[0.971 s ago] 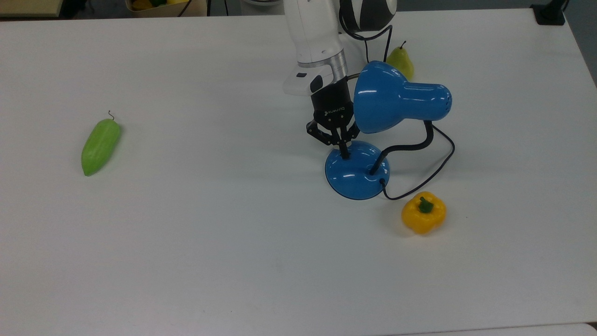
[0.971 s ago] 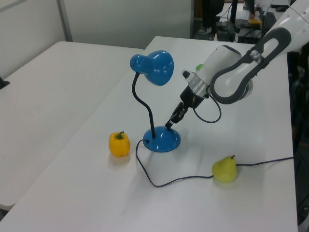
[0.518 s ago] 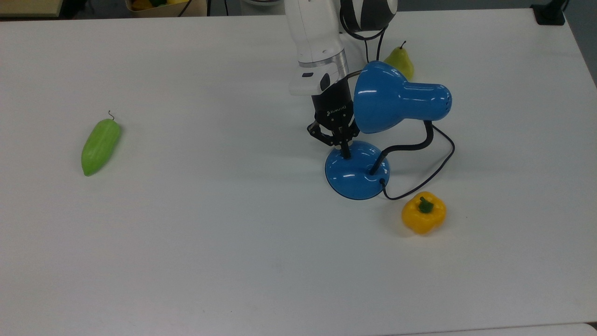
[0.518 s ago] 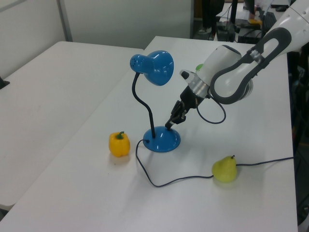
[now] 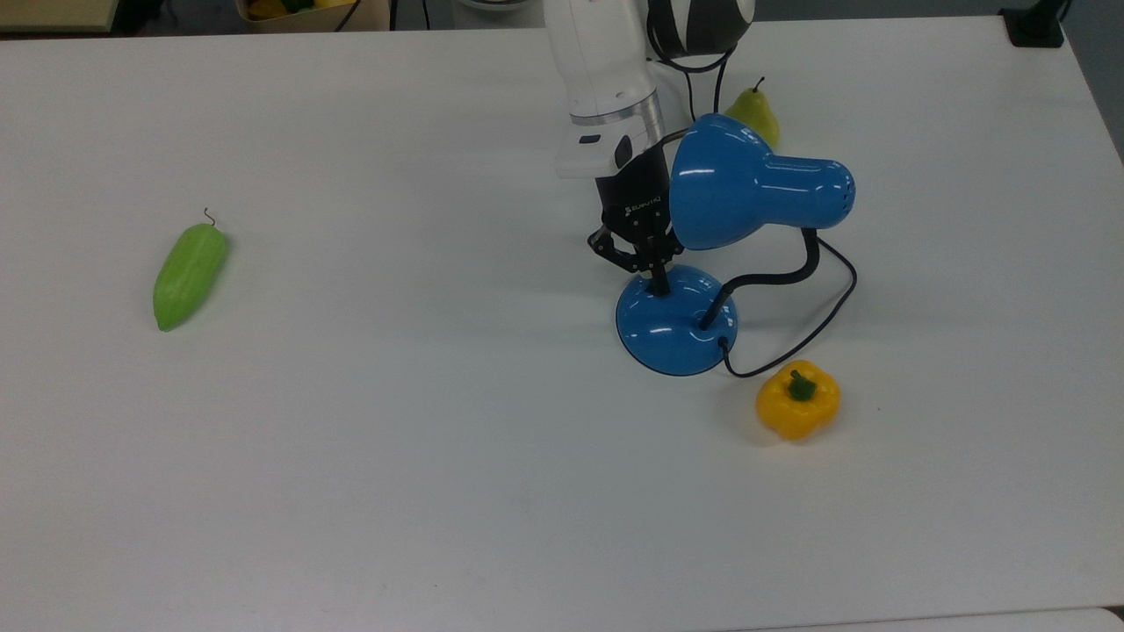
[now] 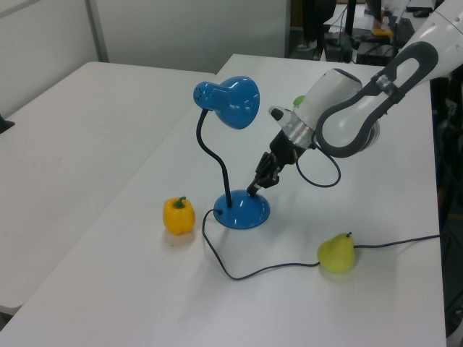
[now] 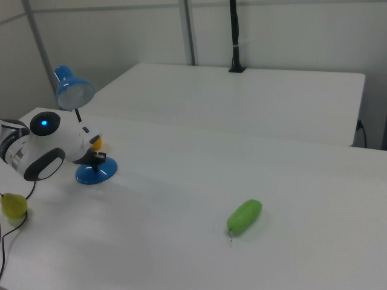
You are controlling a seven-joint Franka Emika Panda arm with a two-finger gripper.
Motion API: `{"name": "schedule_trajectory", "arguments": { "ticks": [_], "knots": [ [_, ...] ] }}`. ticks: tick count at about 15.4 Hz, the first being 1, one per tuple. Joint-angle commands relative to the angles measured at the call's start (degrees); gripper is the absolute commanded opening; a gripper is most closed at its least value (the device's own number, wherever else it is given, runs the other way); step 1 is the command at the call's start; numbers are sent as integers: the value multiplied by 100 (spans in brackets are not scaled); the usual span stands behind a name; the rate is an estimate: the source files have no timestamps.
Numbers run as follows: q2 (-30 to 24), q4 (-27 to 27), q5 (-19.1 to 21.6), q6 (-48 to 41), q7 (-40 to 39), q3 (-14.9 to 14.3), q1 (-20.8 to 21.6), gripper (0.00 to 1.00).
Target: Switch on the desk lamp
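Desk lamp [image 5: 702, 254] stands on white table [image 5: 395, 456]; closed claw [image 5: 657, 286] touches its base.

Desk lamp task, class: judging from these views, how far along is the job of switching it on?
Done: the gripper has reached the desk lamp and its shut jaws rest on the top of the domed base. In hand: pressing down there, seemingly at the switch, which the jaws hide. Left: the shade shows no clear glow in the right view, so the lamp seems not yet lit.
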Motion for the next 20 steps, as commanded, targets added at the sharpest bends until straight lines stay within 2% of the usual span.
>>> {"name": "schedule_trajectory", "arguments": {
  "ticks": [1, 11, 20],
  "knots": [
    [-25, -51, 22, 171, -94, 106, 5, 0],
    [-112, -15, 31, 171, -94, 124, -21, 0],
    [107, -7, 31, 171, -121, 124, -65, 0]
  ]
}}
